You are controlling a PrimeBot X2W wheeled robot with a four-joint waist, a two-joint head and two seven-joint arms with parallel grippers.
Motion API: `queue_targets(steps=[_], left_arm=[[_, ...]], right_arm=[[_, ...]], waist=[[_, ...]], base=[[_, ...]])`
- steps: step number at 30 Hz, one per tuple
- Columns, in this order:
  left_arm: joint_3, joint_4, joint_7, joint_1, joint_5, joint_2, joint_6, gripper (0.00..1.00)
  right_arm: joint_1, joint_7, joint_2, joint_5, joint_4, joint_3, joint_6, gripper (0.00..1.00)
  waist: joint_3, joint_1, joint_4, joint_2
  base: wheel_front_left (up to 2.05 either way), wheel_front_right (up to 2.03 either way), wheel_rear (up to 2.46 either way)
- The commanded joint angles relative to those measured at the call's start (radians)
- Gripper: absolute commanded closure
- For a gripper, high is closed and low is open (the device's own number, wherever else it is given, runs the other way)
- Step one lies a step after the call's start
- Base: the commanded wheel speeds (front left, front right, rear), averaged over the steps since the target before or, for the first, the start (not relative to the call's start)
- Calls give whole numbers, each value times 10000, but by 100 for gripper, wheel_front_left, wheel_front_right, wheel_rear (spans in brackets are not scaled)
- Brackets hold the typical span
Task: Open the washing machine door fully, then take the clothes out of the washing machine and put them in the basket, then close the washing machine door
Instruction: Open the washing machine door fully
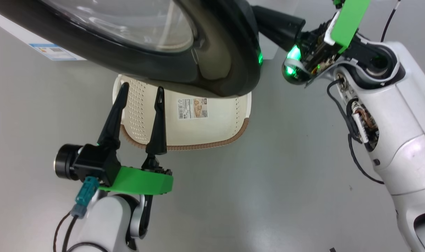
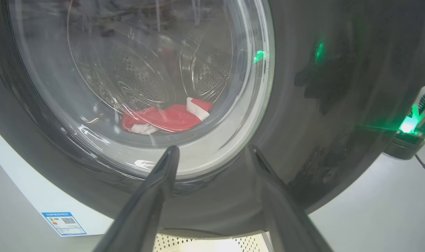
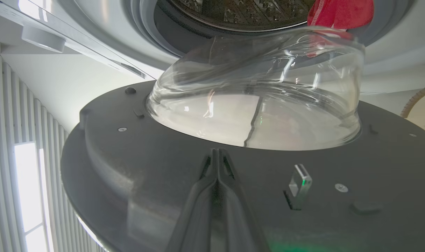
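Left gripper (image 1: pixel 142 87): fingers spread wide, nothing between them. Just beyond the tips, the basket (image 1: pixel 212 129) sits on the grey floor (image 1: pixel 268 192) with its paper label showing. The basket's far part is hidden under the washing machine door (image 1: pixel 229 52), which hangs above and ahead of this gripper.

Left wrist view: the door's glossy black rim and glass bowl stand directly ahead of the fingers. Through the glass, the clothes (image 2: pixel 167 117), red with white trim, lie low in the steel drum, ahead of the left finger's tip. A blue label sticker (image 2: pixel 63 223) is on the white front of the washing machine (image 2: pixel 9 182), off to the outer side of the left finger.

Right gripper (image 3: pixel 217 155): fingers pressed together, nothing held. The tips lie at the door's grey inner face, just short of the glass bowl; whether they touch it, cannot tell. A metal latch hook (image 3: pixel 299 182) stands just to the right of the fingers. The door is ajar, its bowl clear of the drum mouth. Beyond the bowl is the grey rubber seal (image 3: pixel 146 21), with red cloth at the drum's lip.
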Motion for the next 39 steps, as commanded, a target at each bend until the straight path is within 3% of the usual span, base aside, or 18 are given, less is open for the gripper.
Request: queue_targets(steps=[1, 25, 39], left_arm=[[335, -207, -78, 225, 3, 177, 50, 0], [721, -481, -78, 1501, -237, 177, 237, 0], [498, -343, -78, 1963, -549, 177, 364, 0]], right_arm=[[288, 96, 281, -44, -343, 141, 8, 100], [2507, 181, -68, 20, -807, 585, 8, 100], [3554, 241, -215, 415, -867, 1598, 8, 100]], waist=[[-168, 0, 66, 0], [-1840, 0, 1468, 0], [-2991, 0, 2298, 0]], base=[[0, 0, 0], [0, 0, 0], [0, 0, 0]])
